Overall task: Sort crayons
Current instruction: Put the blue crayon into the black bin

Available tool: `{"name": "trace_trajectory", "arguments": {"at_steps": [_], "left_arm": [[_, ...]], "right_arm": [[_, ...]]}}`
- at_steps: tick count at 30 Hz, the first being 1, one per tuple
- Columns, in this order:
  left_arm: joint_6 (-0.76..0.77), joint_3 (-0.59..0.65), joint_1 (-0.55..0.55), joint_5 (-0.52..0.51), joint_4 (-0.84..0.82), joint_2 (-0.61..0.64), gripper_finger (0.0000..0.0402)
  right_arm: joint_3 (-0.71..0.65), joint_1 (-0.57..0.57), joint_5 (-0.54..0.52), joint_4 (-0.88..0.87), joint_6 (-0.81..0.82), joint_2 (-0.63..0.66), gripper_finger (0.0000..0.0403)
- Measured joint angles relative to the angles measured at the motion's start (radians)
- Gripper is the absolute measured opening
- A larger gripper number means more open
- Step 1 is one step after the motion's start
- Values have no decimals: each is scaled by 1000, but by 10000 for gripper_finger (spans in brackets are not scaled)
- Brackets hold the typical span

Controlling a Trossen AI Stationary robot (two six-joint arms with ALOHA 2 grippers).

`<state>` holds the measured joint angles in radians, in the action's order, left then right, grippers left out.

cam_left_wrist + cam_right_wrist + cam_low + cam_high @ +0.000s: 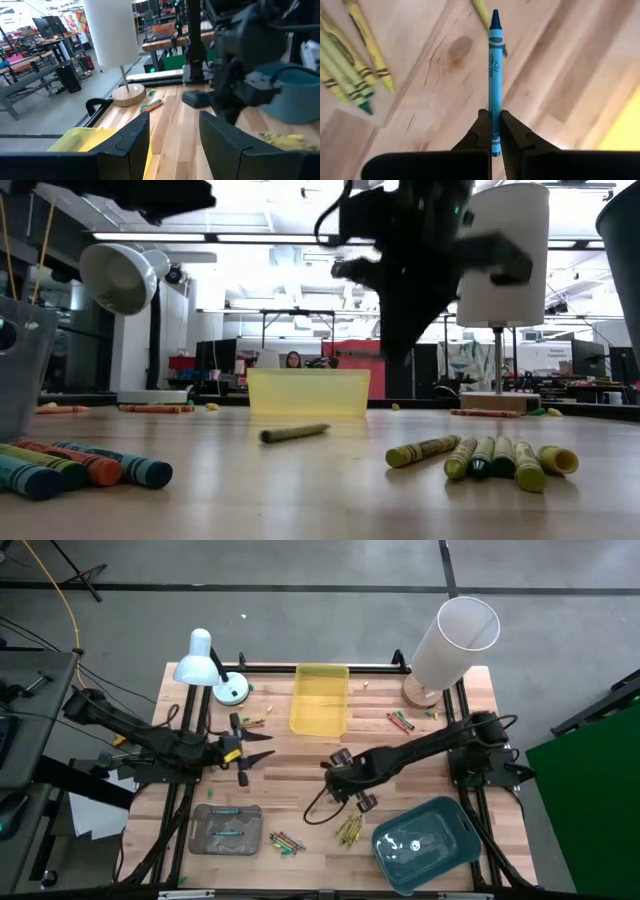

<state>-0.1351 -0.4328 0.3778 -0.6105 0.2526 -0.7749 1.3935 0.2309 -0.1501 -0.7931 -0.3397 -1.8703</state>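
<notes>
1. High view: the right gripper (335, 778) sits over the middle of the wooden table (300, 755), just below the yellow tray (320, 700) at the table's far edge. The left gripper (262, 754) waits to the left of that tray, fingers spread. A cluster of yellow-olive crayons (349, 830) lies near the teal tray (427, 840); a mixed bunch of crayons (285, 841) lies beside the grey tray (227, 828). More crayons (401, 721) rest between the yellow tray and the white cylinder lamp (455, 640).

2. Low view: a lone dark olive crayon (294, 433) lies on the table in front of the yellow tray (307, 392). Six yellow-green crayons (480, 455) lie to its right, blue and orange crayons (80, 465) to its left.

3. Left wrist view: the left gripper's fingers (135, 137) stand well apart, holding nothing, with the yellow tray (85, 139) ahead and to the left of them.

4. Right wrist view: the right gripper (494, 127) is clamped on a blue crayon (494, 65), which sticks out past the fingertips, above the table. Yellow-olive crayons (350, 55) lie beside it on the wood.
</notes>
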Motion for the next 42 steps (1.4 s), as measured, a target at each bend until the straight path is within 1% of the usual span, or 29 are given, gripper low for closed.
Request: {"name": "trace_trajectory", "arguments": {"at_steps": [3, 5, 7, 9, 10, 12, 15, 16, 18, 20, 24, 29, 32, 40, 42], "left_arm": [[11, 15, 15, -4, -5, 39, 158], [12, 30, 19, -4, 0, 50, 158], [22, 48, 19, -4, 4, 50, 158], [28, 74, 12, -4, 43, 44, 158], [24, 94, 4, -2, 102, 36, 158], [-7, 144, -21, 22, 257, 5, 158], [-38, 218, -73, 95, 491, -51, 158], [-39, 236, -91, 122, 556, -74, 158], [-27, 263, -129, 167, 651, -116, 158], [-1, 267, -164, 234, 713, -159, 158], [29, 256, -223, 370, 779, -259, 158], [34, 222, -248, 381, 798, -348, 159], [37, 203, -248, 382, 801, -374, 158], [46, 186, -248, 379, 797, -393, 158], [46, 184, -248, 364, 801, -393, 158]], "right_arm": [[-65, -14, -27, 68, 33, 100, 1], [-151, -20, -49, 164, 75, 170, 1], [-262, -23, -59, 304, 113, 243, 1], [-385, -26, -72, 530, 147, 313, 1], [-447, -30, -80, 676, 158, 336, 1], [-567, -41, -91, 1020, 168, 354, 1], [-678, -69, -94, 1496, 183, 329, 0], [-698, -79, -93, 1608, 184, 315, 0], [-712, -101, -91, 1743, 184, 277, 0], [-705, -126, -91, 1814, 184, 237, 0], [-613, -172, -49, 1816, 205, 138, 0], [-495, -197, -21, 1776, 204, 34, 0], [-455, -198, -11, 1757, 203, -3, 0], [-439, -196, 6, 1758, 205, -19, 0], [-437, -195, 24, 1760, 205, -19, 0]]}}
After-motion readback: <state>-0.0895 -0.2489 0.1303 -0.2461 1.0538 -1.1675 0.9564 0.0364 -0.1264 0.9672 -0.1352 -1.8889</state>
